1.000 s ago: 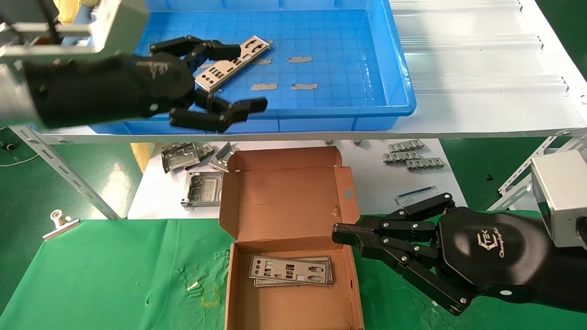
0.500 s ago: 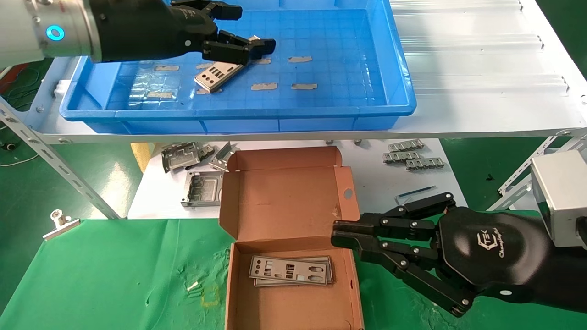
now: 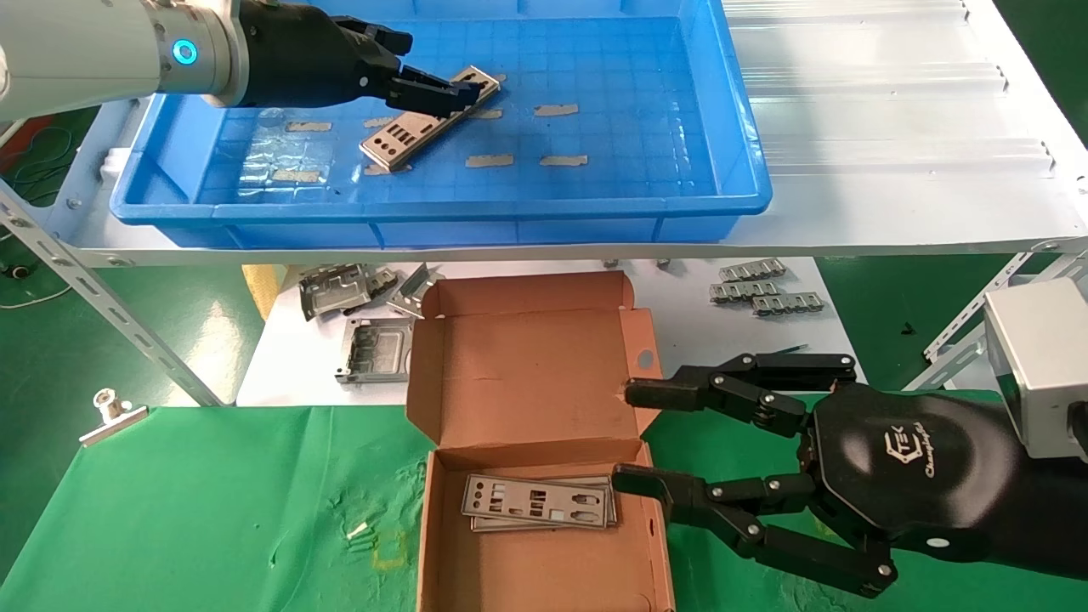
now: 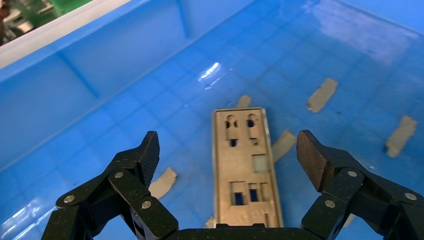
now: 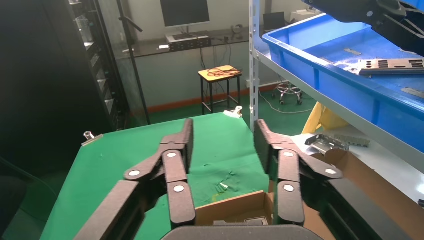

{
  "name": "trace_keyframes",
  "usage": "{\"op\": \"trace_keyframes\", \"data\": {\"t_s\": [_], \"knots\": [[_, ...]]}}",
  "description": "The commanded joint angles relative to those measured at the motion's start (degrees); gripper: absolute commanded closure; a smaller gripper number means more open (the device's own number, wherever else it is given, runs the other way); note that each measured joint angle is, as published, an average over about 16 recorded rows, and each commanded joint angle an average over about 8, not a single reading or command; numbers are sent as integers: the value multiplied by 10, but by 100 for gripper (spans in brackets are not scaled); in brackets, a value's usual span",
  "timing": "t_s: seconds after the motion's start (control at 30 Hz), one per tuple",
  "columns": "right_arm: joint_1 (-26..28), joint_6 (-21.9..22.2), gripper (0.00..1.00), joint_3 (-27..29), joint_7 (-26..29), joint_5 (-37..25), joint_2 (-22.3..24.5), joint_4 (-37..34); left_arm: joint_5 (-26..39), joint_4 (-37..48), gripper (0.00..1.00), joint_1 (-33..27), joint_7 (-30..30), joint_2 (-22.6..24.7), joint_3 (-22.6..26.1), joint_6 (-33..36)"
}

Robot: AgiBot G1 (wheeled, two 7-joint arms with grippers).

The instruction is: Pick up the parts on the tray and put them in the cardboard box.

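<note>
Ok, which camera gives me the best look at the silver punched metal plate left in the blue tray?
The left wrist view: the silver punched metal plate lies flat between the open left gripper's fingers. The head view shows it partly covered by that gripper; the right wrist view shows it distantly, edge-on.

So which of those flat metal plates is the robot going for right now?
The lone plate lying at an angle in the blue tray; the open left gripper straddles it. The other plates already lie stacked in the cardboard box.

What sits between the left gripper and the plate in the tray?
Nothing visible. The left gripper hangs open right above the plate, a finger on each side of it, inside the blue tray. Only tape strips lie nearby.
</note>
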Motion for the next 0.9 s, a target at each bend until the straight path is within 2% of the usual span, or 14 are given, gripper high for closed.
{"op": "trace_keyframes", "data": {"t_s": [0.03,0.57,0.9], "knots": [[0,0,0,0,0,0,0,0,7,11,0,-4,-4,7,5,-13],[0,0,0,0,0,0,0,0,17,15,0,-11,-6,8,12,8],[0,0,0,0,0,0,0,0,30,7,0,-6,-34,14,22,-6]]}}
